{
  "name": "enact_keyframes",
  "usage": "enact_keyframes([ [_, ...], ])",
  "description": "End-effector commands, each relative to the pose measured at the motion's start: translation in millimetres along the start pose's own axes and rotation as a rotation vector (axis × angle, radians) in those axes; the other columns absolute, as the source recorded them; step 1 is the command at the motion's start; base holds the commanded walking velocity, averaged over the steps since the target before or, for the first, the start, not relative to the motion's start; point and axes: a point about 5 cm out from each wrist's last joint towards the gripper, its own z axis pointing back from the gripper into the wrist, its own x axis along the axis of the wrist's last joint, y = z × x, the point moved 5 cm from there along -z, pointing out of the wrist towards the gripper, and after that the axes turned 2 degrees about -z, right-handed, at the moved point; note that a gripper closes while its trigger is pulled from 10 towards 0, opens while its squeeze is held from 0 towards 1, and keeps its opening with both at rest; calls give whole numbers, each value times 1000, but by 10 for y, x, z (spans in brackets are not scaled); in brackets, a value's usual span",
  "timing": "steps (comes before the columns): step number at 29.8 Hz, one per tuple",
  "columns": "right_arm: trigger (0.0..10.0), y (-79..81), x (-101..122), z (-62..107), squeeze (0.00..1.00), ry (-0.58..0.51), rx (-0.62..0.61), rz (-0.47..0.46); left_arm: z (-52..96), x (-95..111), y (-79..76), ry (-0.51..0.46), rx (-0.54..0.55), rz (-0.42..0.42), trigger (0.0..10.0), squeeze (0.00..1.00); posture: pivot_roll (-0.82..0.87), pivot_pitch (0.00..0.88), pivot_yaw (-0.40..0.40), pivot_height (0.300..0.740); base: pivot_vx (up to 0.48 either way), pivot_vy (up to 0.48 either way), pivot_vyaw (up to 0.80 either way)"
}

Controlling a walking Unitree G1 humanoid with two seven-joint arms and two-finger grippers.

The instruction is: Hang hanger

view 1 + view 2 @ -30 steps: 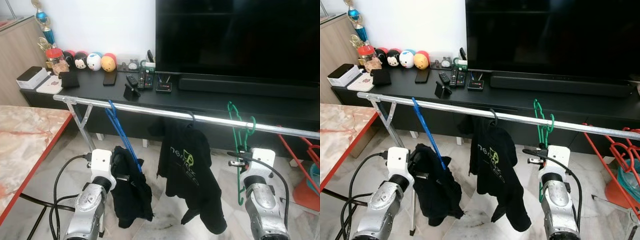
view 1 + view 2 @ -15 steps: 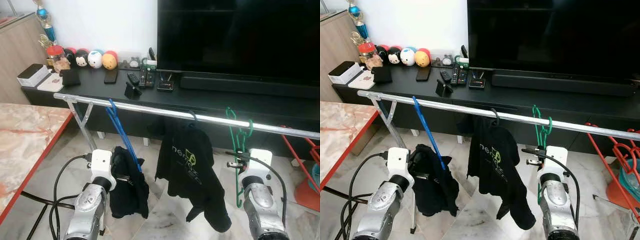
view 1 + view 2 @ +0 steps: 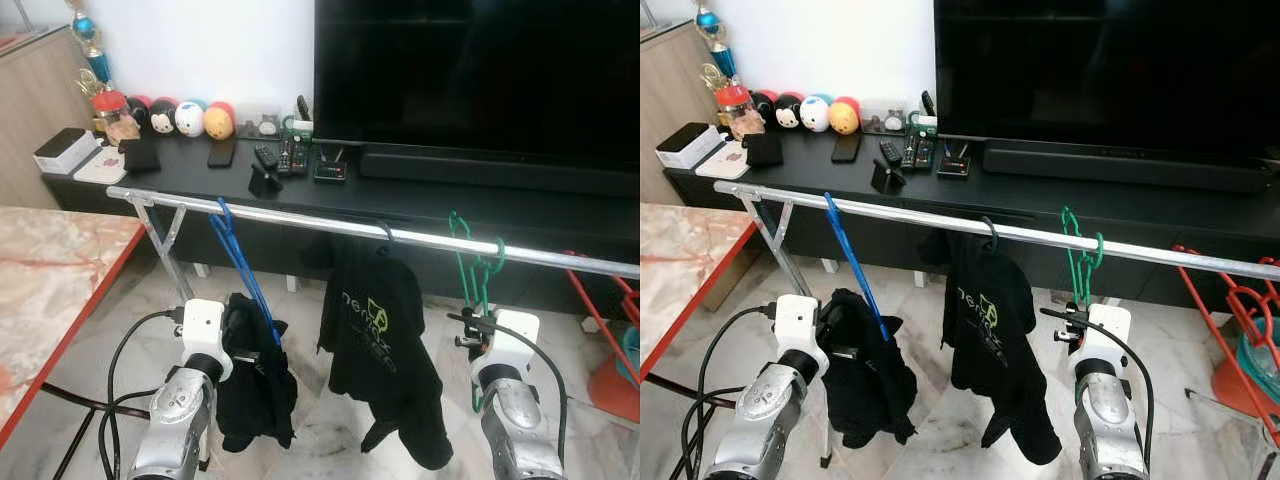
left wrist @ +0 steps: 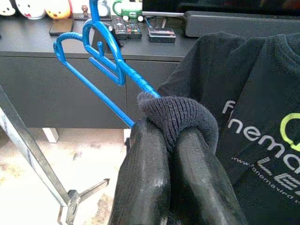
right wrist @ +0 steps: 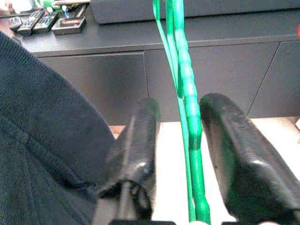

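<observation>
Large black TV (image 3: pixel 470 70) on long black surface (image 3: pixel 420 205); soundbar (image 3: pixel 490 172) lies below screen. Remotes (image 3: pixel 285 157), phone (image 3: pixel 220 154), row of round plush toys (image 3: pixel 180 118) sit toward surface's left end, trophy (image 3: pixel 88 45) behind them. White box (image 3: pixel 62 152) at far left. Marble-topped table with red edge (image 3: pixel 45 290) at left. Pale tiled floor (image 3: pixel 330 440). Orange object (image 3: pixel 615 375) at right edge.

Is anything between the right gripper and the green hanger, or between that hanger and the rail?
Nothing visible. The green hanger runs between the open fingers of the right gripper, and its hook is already over the rail.
</observation>
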Motion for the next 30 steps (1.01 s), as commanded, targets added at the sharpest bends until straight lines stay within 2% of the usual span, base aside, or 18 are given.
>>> enact_keyframes([
  [1, 10000, -14, 66, 27, 1000, -40, -8, -18, -8, 30, -22, -7, -13, -13, 10000, 0, -2, 0, 4, 740, 0, 0, 0],
  [8, 10000, -18, 100, 109, 1000, -89, -20, -23, -4, 20, -39, -7, -20, -13, 10000, 0, -4, 0, 5, 740, 0, 0, 0],
  [18, 10000, -14, 186, 310, 1000, -185, -38, -18, 13, -3, -63, -4, -31, -13, 10000, 0, -6, 0, 7, 740, 0, 0, 0],
  [30, 10000, -55, 279, 414, 1000, -242, -66, 0, 13, -7, -79, -3, -39, -13, 10000, 0, -9, 0, 11, 740, 0, 0, 0],
])
